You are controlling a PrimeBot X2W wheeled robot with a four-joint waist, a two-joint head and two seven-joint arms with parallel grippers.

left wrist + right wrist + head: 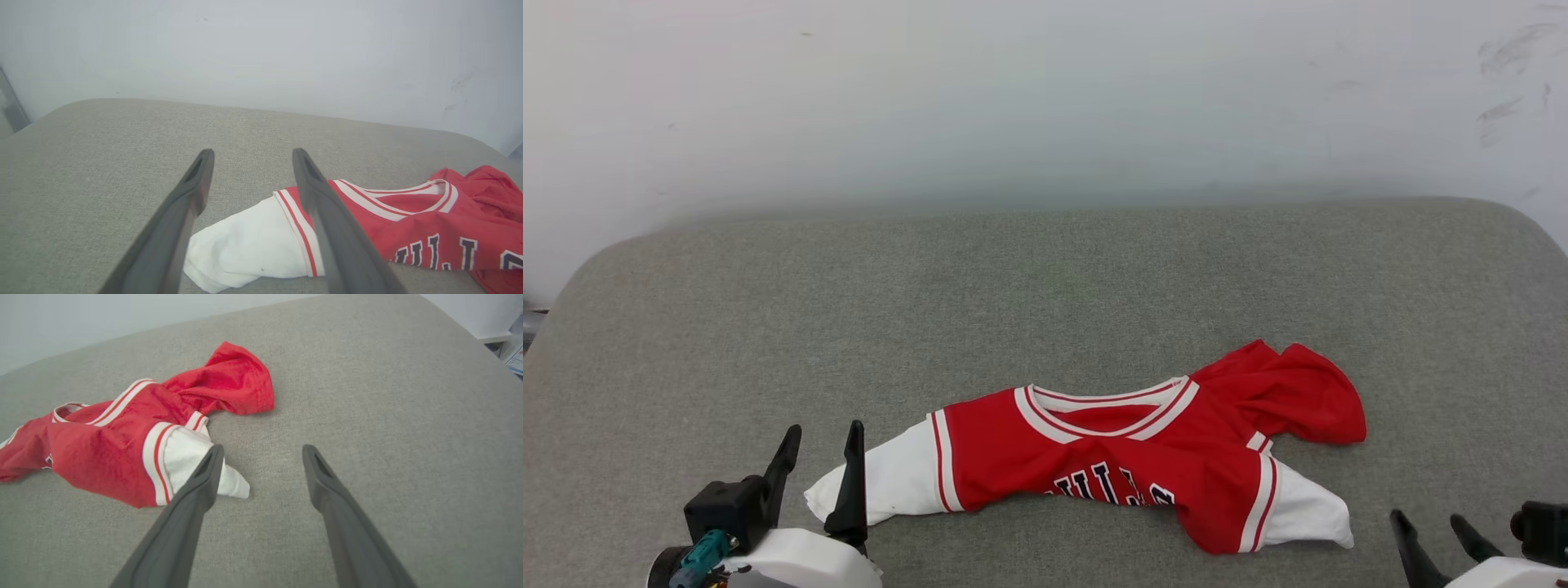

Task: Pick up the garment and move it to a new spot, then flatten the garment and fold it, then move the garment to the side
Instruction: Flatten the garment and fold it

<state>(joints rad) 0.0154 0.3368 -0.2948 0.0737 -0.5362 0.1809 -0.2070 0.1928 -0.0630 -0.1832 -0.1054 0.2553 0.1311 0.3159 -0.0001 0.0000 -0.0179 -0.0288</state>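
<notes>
Where left tool gapes, garment sleeve just beside.

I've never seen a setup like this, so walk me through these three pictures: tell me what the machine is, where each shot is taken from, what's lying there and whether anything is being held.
This is a wheeled robot with two arms, each ending in a gripper with two long dark fingers. The wide picture comes from a camera on its head, looking down at a grey padded surface with a pale wall behind. Its left gripper shows at the lower left, its right gripper at the lower right.

The other two pictures come from cameras on the wrists, each looking along that arm's own fingers: the left gripper and the right gripper.

On the surface lies the garment, a red jersey-style shirt with white sleeves and striped trim, crumpled and not yet flattened.

Both grippers stand open, and neither holds anything.
</notes>
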